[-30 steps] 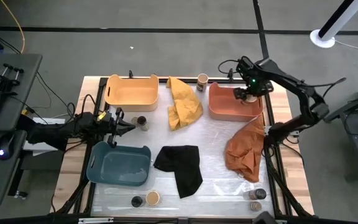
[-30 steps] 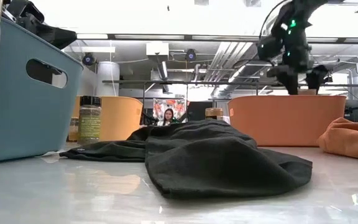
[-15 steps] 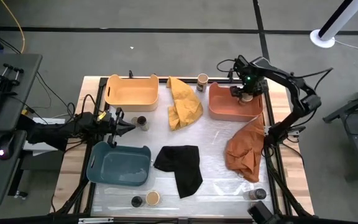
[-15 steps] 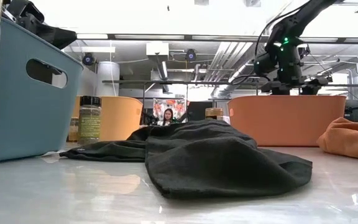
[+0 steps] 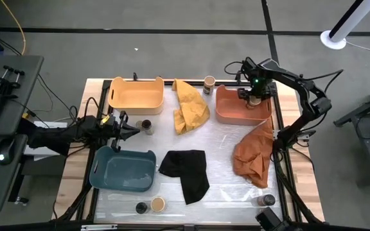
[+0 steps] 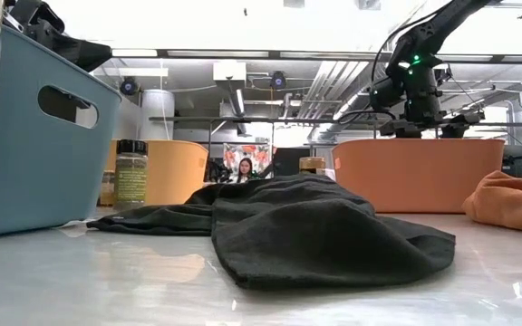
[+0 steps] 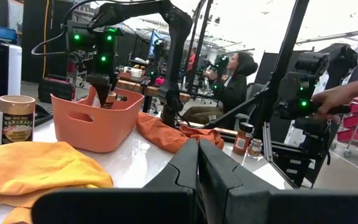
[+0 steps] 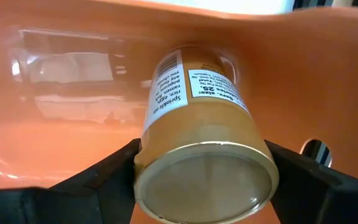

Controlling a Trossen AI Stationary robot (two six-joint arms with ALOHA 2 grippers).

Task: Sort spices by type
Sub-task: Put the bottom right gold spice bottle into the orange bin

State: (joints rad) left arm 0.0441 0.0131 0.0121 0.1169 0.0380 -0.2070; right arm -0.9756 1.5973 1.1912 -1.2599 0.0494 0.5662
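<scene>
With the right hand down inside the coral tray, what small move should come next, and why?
Probably lift the right hand straight up out of the coral tray. Its fingers stand spread on either side of a spice jar that lies low inside the tray, so the drop looks done. Other jars wait on the table. The left hand waits shut by the blue tray.

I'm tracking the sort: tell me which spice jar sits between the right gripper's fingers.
The tan-filled jar inside the coral tray, far right on the table, between the right gripper's fingers. The other jars stand out on the table, clear of both grippers.
</scene>
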